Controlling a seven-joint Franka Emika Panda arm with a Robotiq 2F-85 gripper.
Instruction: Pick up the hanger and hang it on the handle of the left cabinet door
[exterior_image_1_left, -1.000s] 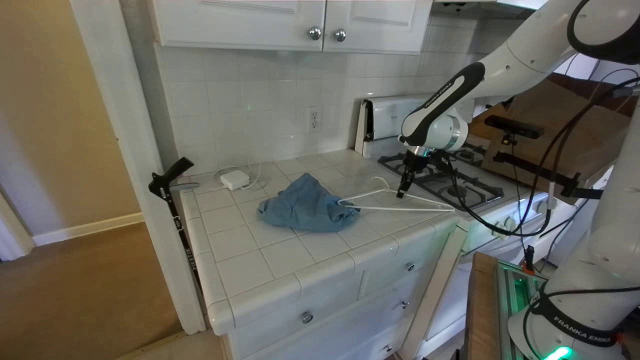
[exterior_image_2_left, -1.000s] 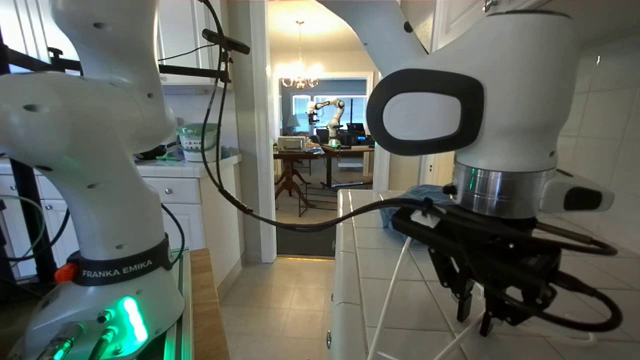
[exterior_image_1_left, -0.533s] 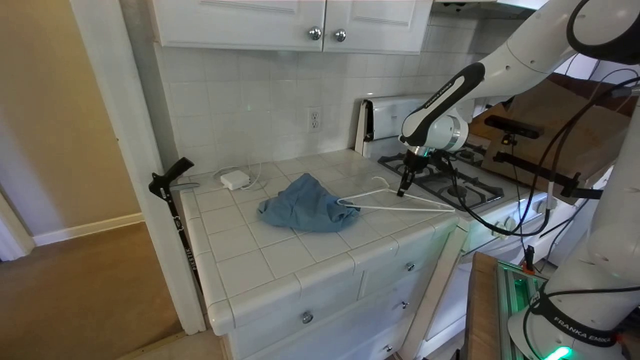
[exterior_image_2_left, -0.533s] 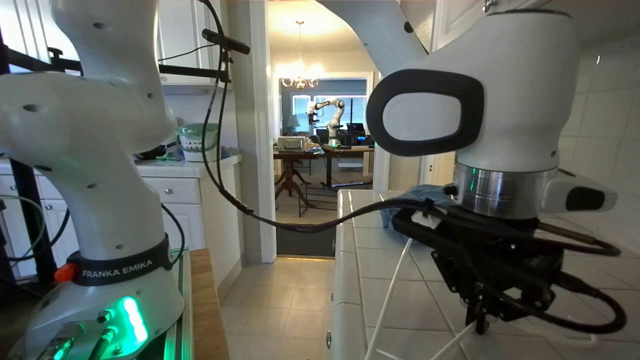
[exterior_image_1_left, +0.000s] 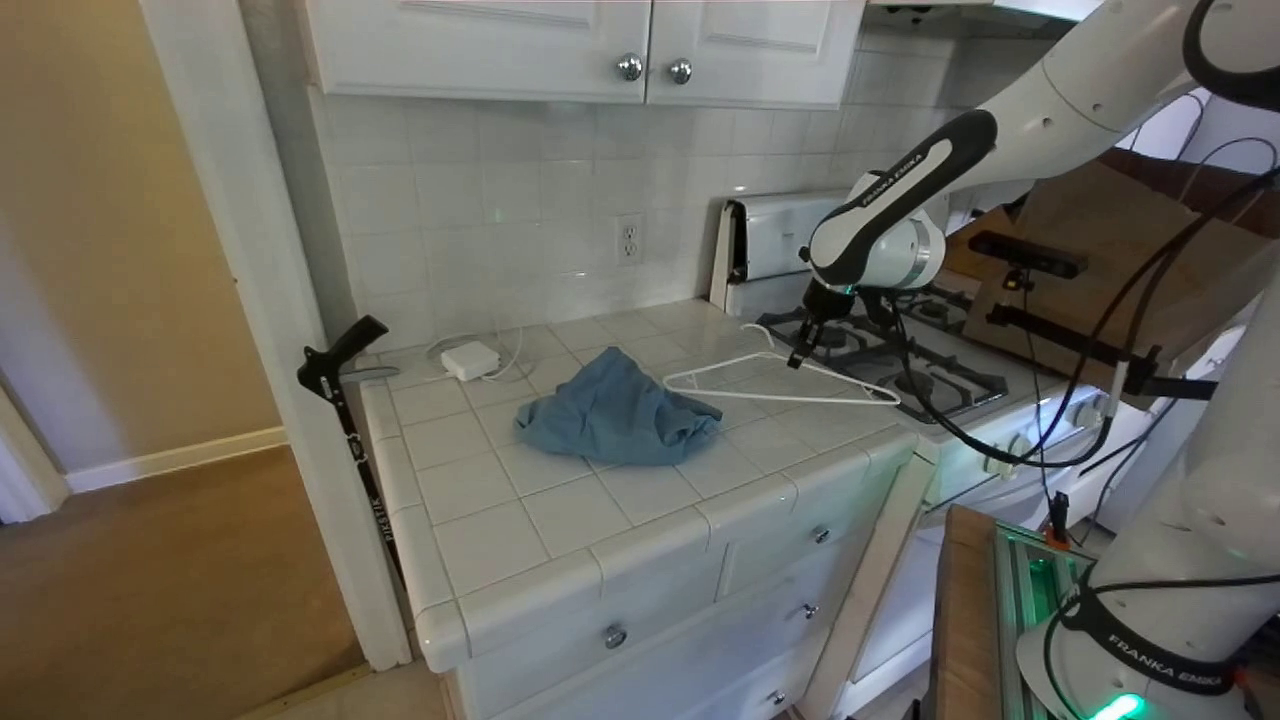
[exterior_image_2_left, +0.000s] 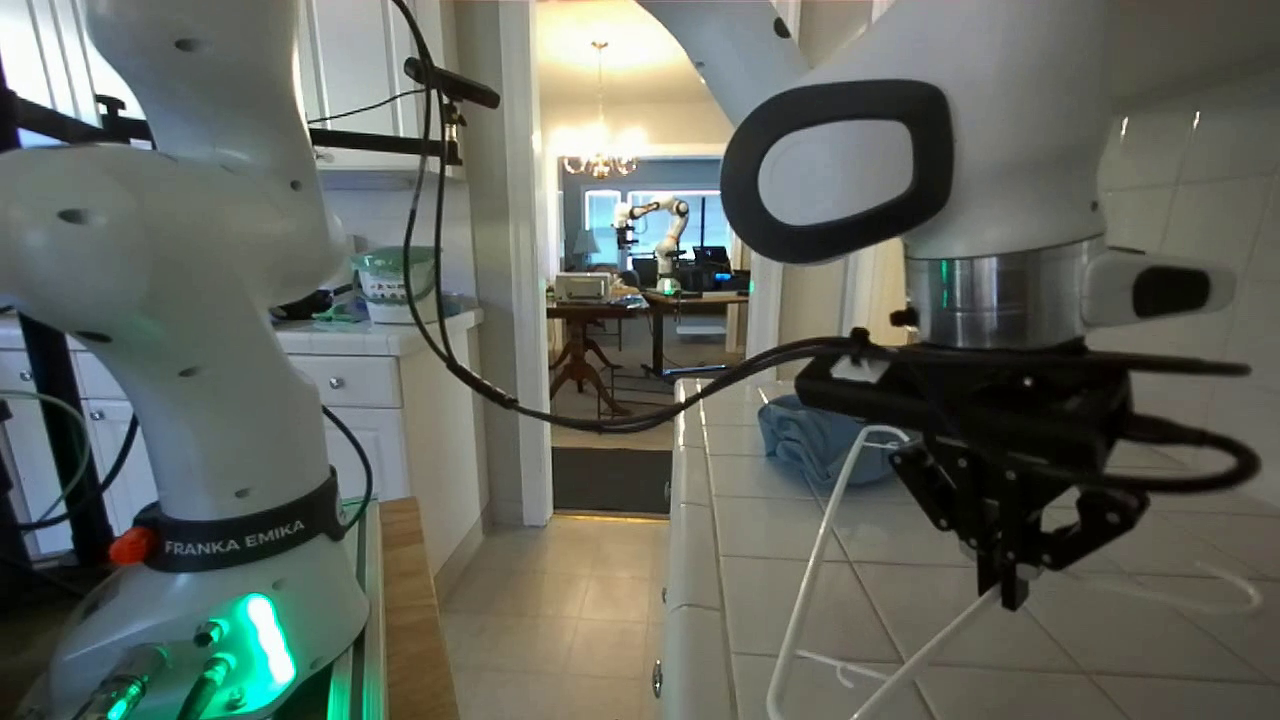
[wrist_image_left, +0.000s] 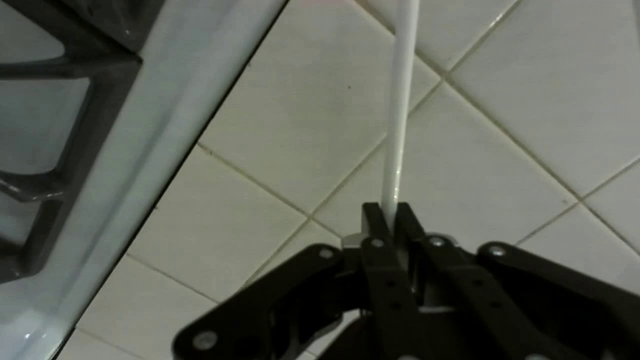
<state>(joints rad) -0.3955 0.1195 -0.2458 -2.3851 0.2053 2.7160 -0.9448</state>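
The white hanger (exterior_image_1_left: 780, 398) is held roughly flat, a little above the tiled counter; it also shows in an exterior view (exterior_image_2_left: 818, 570) and in the wrist view (wrist_image_left: 400, 100). My gripper (exterior_image_1_left: 796, 362) is shut on one sloping arm of the hanger, near the hook; the fingers also show in an exterior view (exterior_image_2_left: 1003, 598). In the wrist view the fingertips (wrist_image_left: 387, 212) pinch the white bar between them. The left cabinet door (exterior_image_1_left: 480, 50) is closed above the counter, with a round metal knob (exterior_image_1_left: 629, 67) at its lower right corner.
A crumpled blue cloth (exterior_image_1_left: 615, 410) lies on the counter (exterior_image_1_left: 490, 520), left of the hanger. The stove with black grates (exterior_image_1_left: 910, 385) is to the right. A white box with cables (exterior_image_1_left: 470, 358) sits at the back left. A black stick (exterior_image_1_left: 360, 440) leans at the counter's left end.
The gripper fingers have closed on the hanger bar. The gripper and arm have moved up, and the hanger has risen with them off the counter. The cloth stays put.
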